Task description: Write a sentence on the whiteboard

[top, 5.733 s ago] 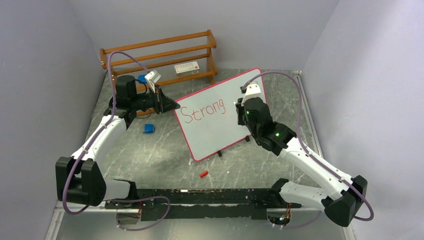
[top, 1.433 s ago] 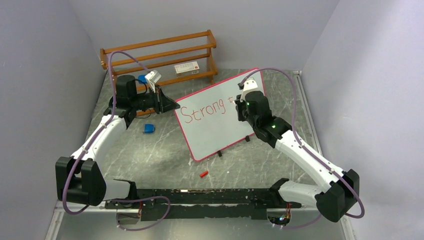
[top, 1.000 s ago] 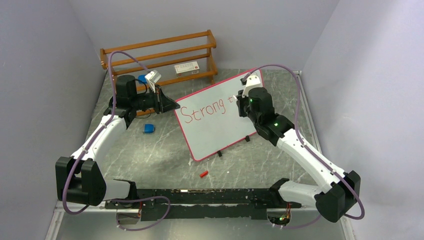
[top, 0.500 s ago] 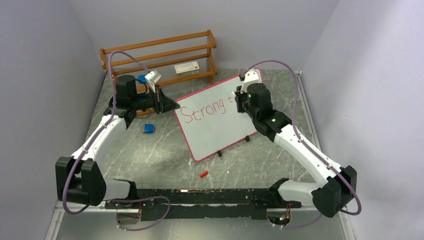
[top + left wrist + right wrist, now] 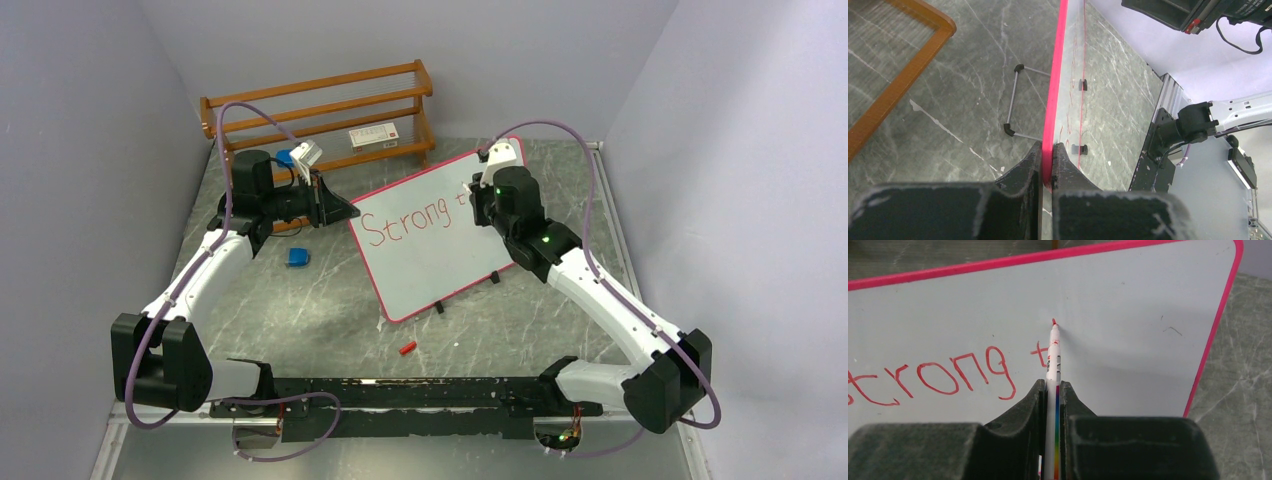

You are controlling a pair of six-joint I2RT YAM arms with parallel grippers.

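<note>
The whiteboard [image 5: 430,270] stands tilted on its black feet in the middle of the table, pink rim all round. On it, red lettering of the sentence [image 5: 405,222] reads "Strong t" [image 5: 948,377]. My left gripper [image 5: 345,212] is shut on the board's left rim [image 5: 1055,90], jaws pinching the pink edge [image 5: 1047,152]. My right gripper [image 5: 478,205] is shut on a white marker [image 5: 1053,355] with a rainbow stripe. Its red tip [image 5: 1053,321] is at the board's surface, up and right of the "t". The board's upper right part [image 5: 1128,305] is blank.
A wooden rack [image 5: 320,110] stands at the back left with a small white box [image 5: 374,136] on it. A blue object [image 5: 297,257] lies left of the board. A red cap [image 5: 407,348] lies in front of it. Walls close in on both sides.
A "t" has appeared after "Strong". My right gripper with the marker has shifted slightly back along the board. The left arm has not moved.
</note>
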